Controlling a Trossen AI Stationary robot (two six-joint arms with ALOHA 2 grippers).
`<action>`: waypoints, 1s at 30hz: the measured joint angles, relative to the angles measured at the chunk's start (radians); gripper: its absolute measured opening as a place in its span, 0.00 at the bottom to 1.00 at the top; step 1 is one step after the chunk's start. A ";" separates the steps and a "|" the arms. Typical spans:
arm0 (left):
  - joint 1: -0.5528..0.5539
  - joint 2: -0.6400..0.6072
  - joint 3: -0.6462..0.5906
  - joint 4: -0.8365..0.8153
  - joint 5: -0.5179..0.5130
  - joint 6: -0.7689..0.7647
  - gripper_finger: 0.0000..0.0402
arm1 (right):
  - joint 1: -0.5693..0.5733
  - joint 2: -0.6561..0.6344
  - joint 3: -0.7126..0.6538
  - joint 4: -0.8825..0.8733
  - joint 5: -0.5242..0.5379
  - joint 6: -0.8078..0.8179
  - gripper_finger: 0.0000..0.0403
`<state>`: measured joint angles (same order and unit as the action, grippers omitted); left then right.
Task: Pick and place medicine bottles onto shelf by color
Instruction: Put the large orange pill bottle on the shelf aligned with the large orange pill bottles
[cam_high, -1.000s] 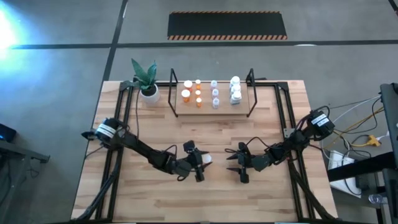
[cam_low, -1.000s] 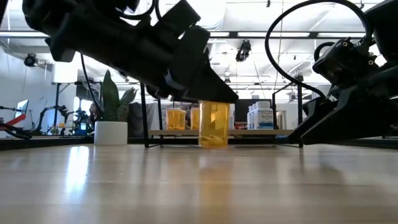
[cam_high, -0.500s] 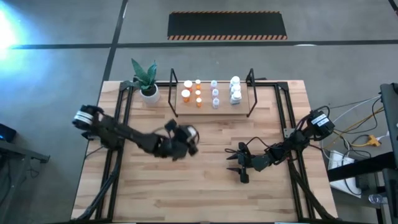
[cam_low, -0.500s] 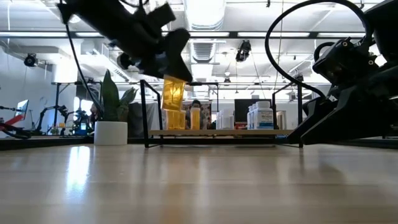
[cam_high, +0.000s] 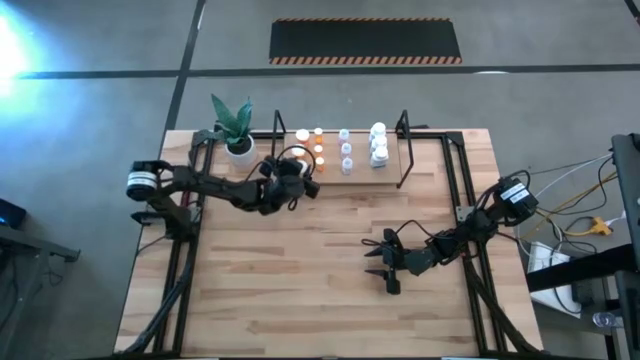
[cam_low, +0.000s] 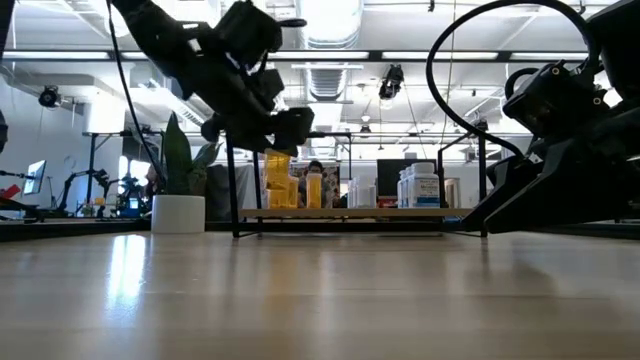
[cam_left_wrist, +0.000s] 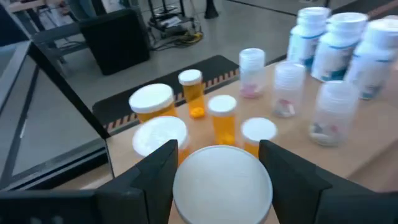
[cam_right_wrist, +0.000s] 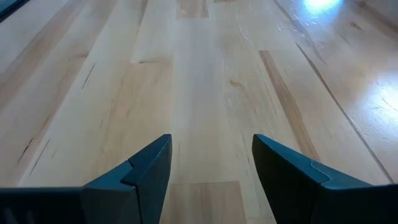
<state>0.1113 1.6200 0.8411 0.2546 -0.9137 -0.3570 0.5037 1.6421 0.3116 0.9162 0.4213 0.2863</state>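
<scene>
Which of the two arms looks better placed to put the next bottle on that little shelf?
The left. Its tool already holds an orange bottle at the shelf, beside the other orange bottles. The right tool sits empty and open over bare table, away from it.

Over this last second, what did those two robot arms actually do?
The left gripper carried an orange bottle from the middle of the table up to the orange end of the shelf, holding it throughout. The right gripper stayed open and parked; the shelved bottles did not move.
</scene>
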 joint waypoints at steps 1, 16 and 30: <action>0.008 0.006 0.001 0.006 -0.001 0.002 0.48 | 0.000 0.000 0.000 0.000 0.000 0.000 0.53; 0.031 0.066 0.011 0.085 -0.015 0.017 0.52 | 0.000 0.000 -0.001 -0.001 0.000 -0.002 0.53; 0.012 0.056 0.118 0.069 -0.003 0.007 0.52 | 0.000 0.000 -0.001 -0.001 0.000 -0.002 0.53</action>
<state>0.1230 1.6760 0.9592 0.3238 -0.9167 -0.3495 0.5037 1.6421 0.3101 0.9157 0.4213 0.2844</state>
